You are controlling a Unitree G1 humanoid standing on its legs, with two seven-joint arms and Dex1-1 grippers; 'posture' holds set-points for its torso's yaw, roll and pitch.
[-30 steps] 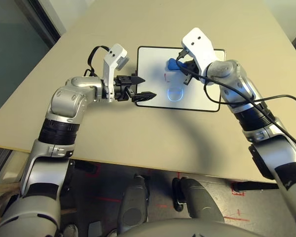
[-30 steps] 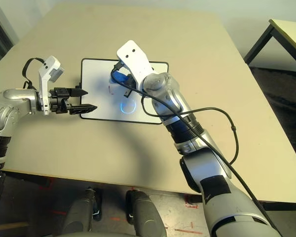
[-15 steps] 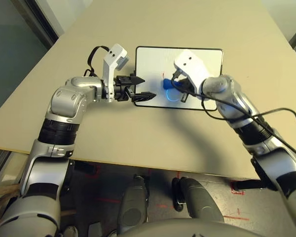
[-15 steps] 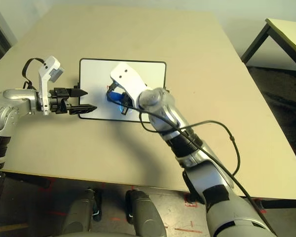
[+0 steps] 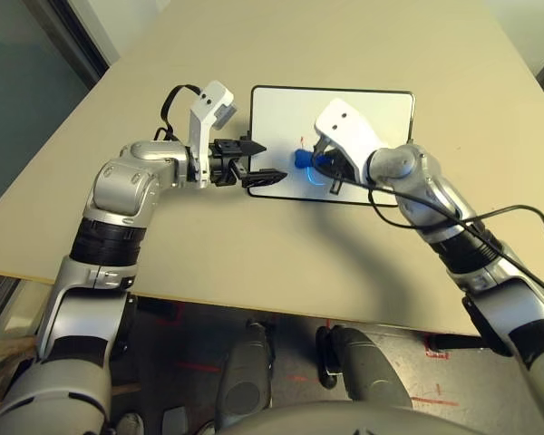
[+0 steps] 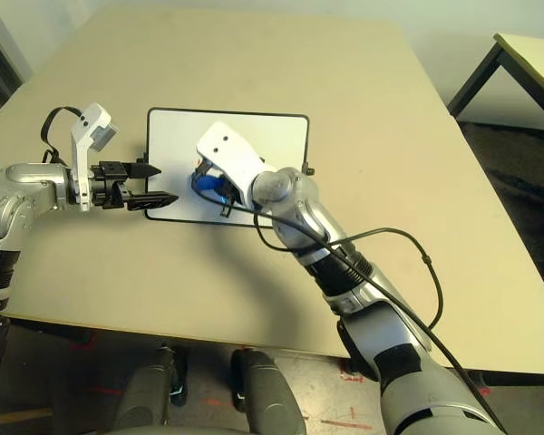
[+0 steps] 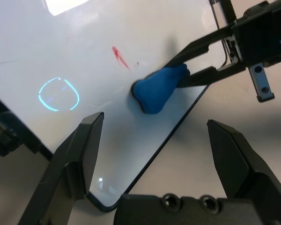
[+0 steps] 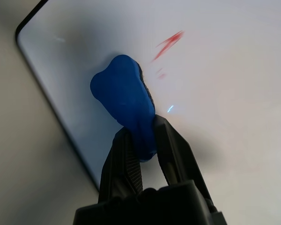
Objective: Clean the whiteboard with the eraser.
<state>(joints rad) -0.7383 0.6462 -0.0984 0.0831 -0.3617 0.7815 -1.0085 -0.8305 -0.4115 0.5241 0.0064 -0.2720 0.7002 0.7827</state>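
On the beige table [image 5: 281, 263] my right gripper [image 8: 145, 140] clamps the eraser [image 8: 124, 101] on the whiteboard [image 5: 381, 109] near its front edge, left gripper [image 5: 258, 161] apart, so I should press flat over the red mark [image 8: 168, 41].

1. left gripper [image 5: 265, 160] at frame centre-left, fingers spread wide, forearm bent inward from the left.
2. right gripper [image 8: 145, 140] right of centre, clamped on the eraser [image 8: 124, 103], arm stretched up from lower right.

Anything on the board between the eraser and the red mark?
No. In the right wrist view, bare whiteboard separates the eraser from the red mark; the right gripper holds the eraser.
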